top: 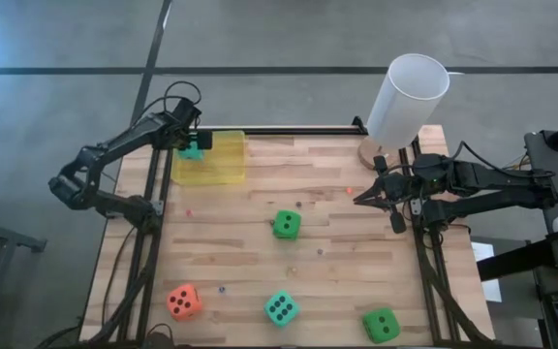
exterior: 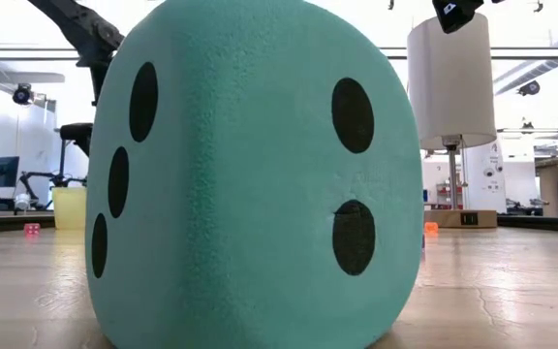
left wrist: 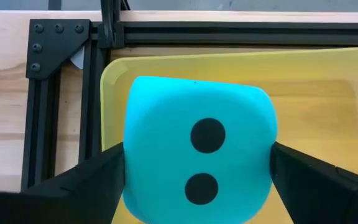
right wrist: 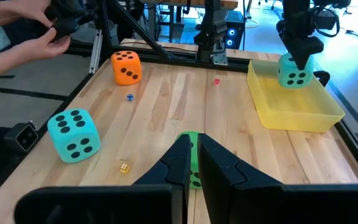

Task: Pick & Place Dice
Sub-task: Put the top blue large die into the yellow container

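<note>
The left tool hangs over the back-left corner of the translucent yellow tray at the far left of the wooden surface. Its fingers stand wide and flank a teal die; in the left wrist view both sit right against the die's sides, but whether they press it or are letting it go cannot be told. In the high view this die is largely covered by the tool, and whether it rests on the tray floor is hidden.

Near the front left lies the orange-red die. To its right sits the second teal die, which fills nearly the whole low view and blocks most of the surface behind it. A bright green die lies near the middle; in the right wrist view only a sliver of it shows past the dark fingers. Another green die sits at the front right.

A white cylinder on a round wooden base stands at the far right edge. Beside it the right tool waits above the surface, its fingers pressed together on nothing. A few tiny coloured dice scattered about are too small to read. A person's hands, cut off by the frame, hold something dark beyond the surface.
</note>
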